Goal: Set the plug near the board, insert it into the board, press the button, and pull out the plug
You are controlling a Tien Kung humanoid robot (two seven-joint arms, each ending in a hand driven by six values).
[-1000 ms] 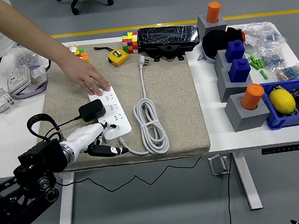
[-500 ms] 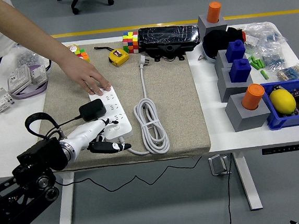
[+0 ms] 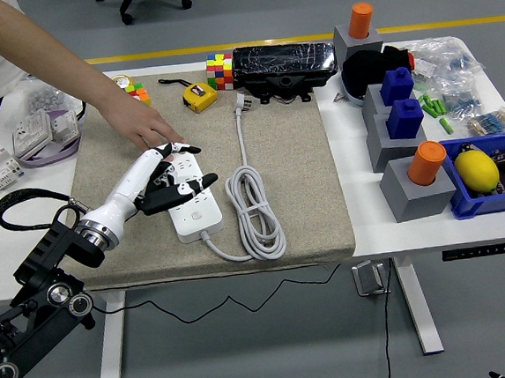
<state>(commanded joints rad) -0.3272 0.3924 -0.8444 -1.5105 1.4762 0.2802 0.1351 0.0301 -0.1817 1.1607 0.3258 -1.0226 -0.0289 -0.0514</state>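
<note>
Blue bin (image 3: 466, 206) holds a yellow lemon (image 3: 476, 170).

Left hand (image 3: 167, 174) lies over the board (image 3: 191, 199), hiding its far sockets and the plug; whether the fingers grip anything can't be told. Person's hand (image 3: 136, 124) is partly hidden behind the left hand at the board's far end, fingertips out of sight. Person cut off by the top-left edge. Left arm cut off at the bottom-left corner. Black cable (image 3: 23, 198) left of the board disappears behind the arm. Small parts in the bags (image 3: 455, 74), far right of the board, too small to tell.
</note>
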